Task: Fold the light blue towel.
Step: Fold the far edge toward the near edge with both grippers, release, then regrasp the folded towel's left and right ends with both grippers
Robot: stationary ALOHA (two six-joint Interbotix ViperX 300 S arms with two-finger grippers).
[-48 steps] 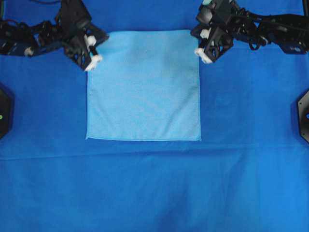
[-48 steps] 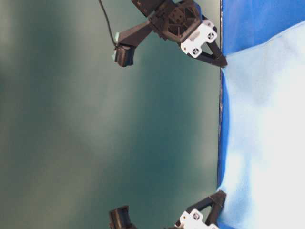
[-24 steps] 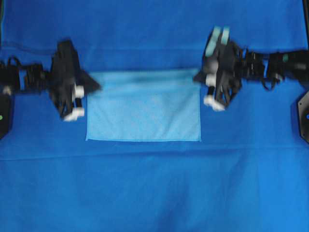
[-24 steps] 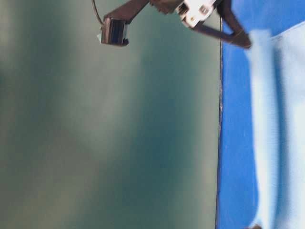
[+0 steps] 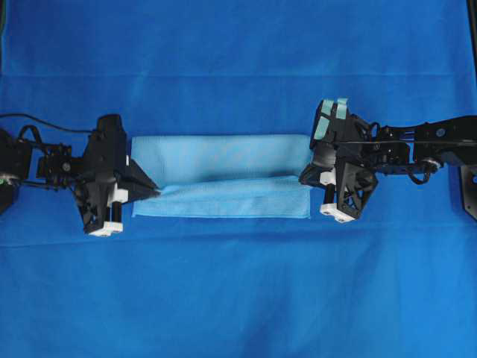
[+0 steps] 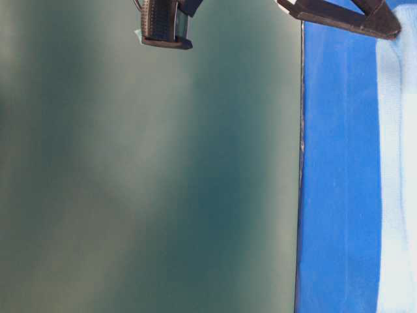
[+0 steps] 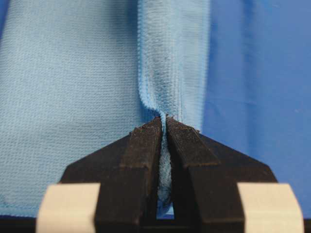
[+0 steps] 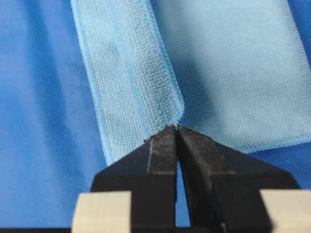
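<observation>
Light blue towel (image 5: 223, 175) sits mid-table on the royal-blue cloth (image 5: 238, 298), w/ its far half doubled over toward the near hem. Left gripper (image 5: 154, 193) is clamped tight on the towel's left corner, right gripper (image 5: 304, 179) pinched on the right corner. Both wrist cams show fabric squeezed btwn the fingers (image 7: 146, 145).

Both arms are matte black with white end blocks; the right claw (image 5: 304, 179) housing carries teal tape strips.
</observation>
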